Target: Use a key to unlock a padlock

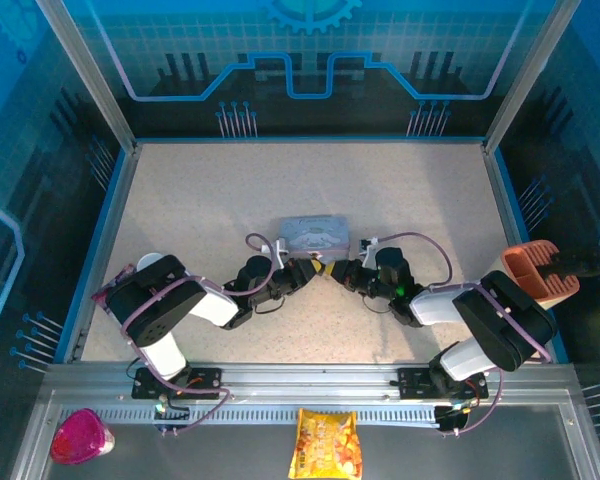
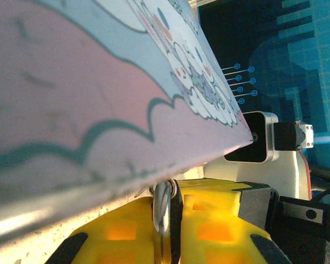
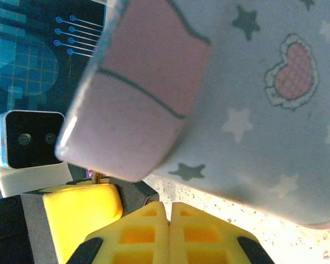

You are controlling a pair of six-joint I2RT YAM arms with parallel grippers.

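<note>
Where the arms meet beside the tin [image 1: 313, 235], the left gripper [image 2: 166, 228] clamps the padlock [image 2: 170, 220], shackle [image 2: 160, 202] toward the tin. The right gripper [image 3: 170, 220] is squeezed closed.

There is one grey tin [image 1: 313, 235], one padlock [image 2: 164, 212], one orange holder [image 1: 540, 272], one pink cup [image 1: 80, 437] and one yellow snack bag [image 1: 327, 445]. The left end effector [image 1: 314, 268] and right end effector [image 1: 334, 270] make two.

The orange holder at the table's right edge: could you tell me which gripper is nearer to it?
Right. The right gripper sits mid-table, left of the orange holder; the left gripper faces it from farther left.
</note>
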